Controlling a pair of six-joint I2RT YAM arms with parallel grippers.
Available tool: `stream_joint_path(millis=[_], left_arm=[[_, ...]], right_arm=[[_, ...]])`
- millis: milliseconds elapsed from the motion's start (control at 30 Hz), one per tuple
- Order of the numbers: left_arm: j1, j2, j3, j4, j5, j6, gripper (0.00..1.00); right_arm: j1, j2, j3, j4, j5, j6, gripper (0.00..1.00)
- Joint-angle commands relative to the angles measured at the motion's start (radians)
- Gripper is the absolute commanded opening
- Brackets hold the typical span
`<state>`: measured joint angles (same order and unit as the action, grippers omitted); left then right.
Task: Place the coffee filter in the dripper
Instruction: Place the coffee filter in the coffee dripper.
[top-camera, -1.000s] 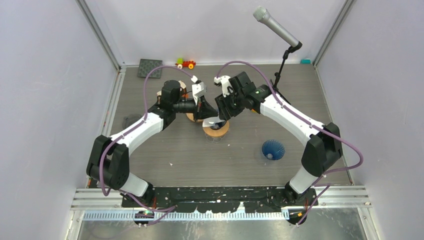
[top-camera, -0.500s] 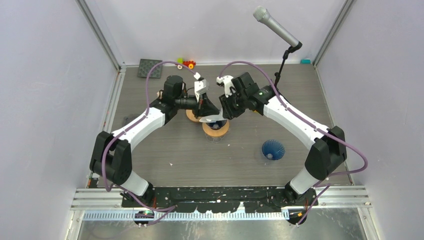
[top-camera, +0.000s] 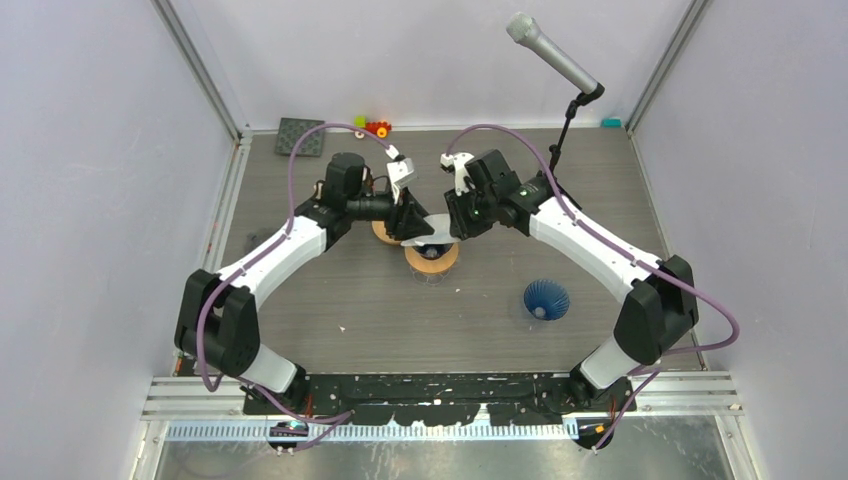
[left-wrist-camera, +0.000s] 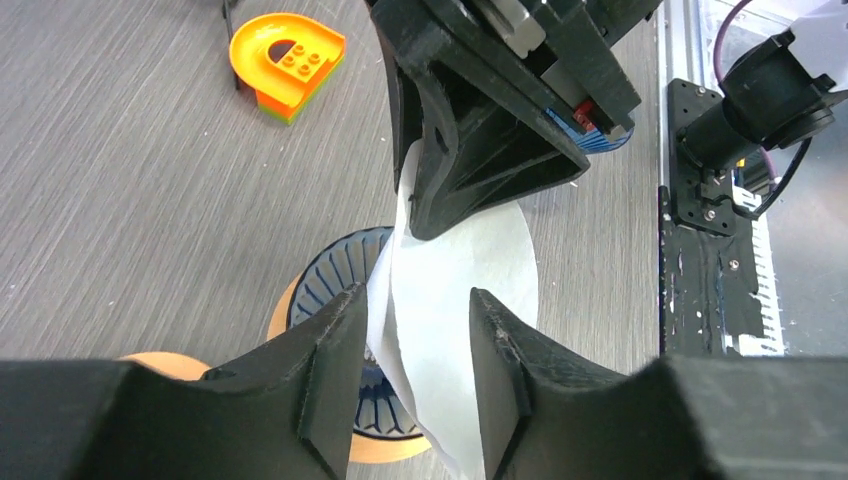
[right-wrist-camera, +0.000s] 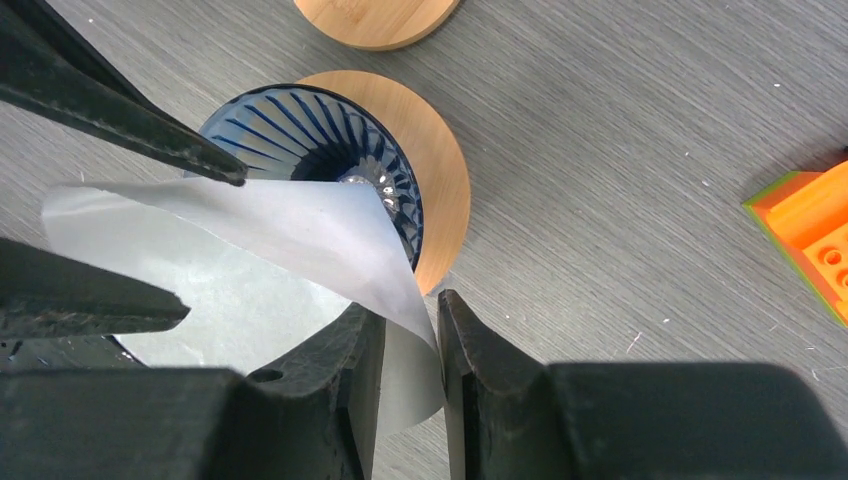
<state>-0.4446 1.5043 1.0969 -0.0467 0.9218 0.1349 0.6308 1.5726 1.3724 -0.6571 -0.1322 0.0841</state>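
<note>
A white paper coffee filter (left-wrist-camera: 470, 270) hangs over a blue ribbed glass dripper (right-wrist-camera: 290, 130) on a round wooden base (right-wrist-camera: 440, 170), mid-table (top-camera: 432, 260). My right gripper (right-wrist-camera: 410, 308) is shut on the filter's edge (right-wrist-camera: 250, 260) just above the dripper. My left gripper (left-wrist-camera: 418, 295) is open, one finger on each side of the filter without pinching it. In the top view the left gripper (top-camera: 416, 222) and right gripper (top-camera: 448, 225) are apart over the dripper, with much of the filter showing between them. The right gripper's closed tip (left-wrist-camera: 430, 215) also shows in the left wrist view.
A second blue dripper (top-camera: 546, 299) stands to the right. A wooden coaster (top-camera: 383, 232) lies just left of the base. An orange toy block (left-wrist-camera: 287, 60) is nearby. A microphone on a stand (top-camera: 550, 55), a dark mat (top-camera: 300, 137) and a small toy (top-camera: 372, 127) are at the back.
The left gripper has opened over the dripper. The right gripper has shifted slightly right and closed on the filter, which now shows more from above.
</note>
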Motion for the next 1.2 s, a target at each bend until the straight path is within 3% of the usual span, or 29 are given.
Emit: stream_joint_path(millis=[0, 167, 367, 633, 900, 1067, 1167], left_arm=[[0.001, -0.064, 0.026, -0.050, -0.066, -0.004, 0.47], [-0.004, -0.069, 0.036, -0.104, -0.104, -0.004, 0.52], [-0.023, -0.070, 0.051, -0.177, -0.181, 0.023, 0.51], [-0.026, -0.050, 0.075, -0.205, -0.197, 0.033, 0.30], [-0.029, 0.019, 0.167, -0.335, -0.145, 0.134, 0.08], [-0.029, 0.073, 0.248, -0.458, -0.101, 0.218, 0.00], [-0.029, 0.095, 0.288, -0.516, -0.078, 0.263, 0.00]], right_arm=[[-0.003, -0.062, 0.003, 0.064, 0.025, 0.048, 0.31], [-0.004, -0.070, 0.000, 0.074, 0.038, 0.062, 0.31], [-0.005, -0.088, -0.016, 0.092, 0.042, 0.078, 0.31], [-0.003, -0.103, -0.038, 0.106, 0.025, 0.084, 0.34], [-0.002, -0.110, -0.045, 0.101, 0.014, 0.066, 0.47], [-0.002, -0.122, -0.049, 0.093, 0.022, 0.043, 0.52], [-0.003, -0.124, -0.050, 0.089, 0.018, 0.034, 0.53]])
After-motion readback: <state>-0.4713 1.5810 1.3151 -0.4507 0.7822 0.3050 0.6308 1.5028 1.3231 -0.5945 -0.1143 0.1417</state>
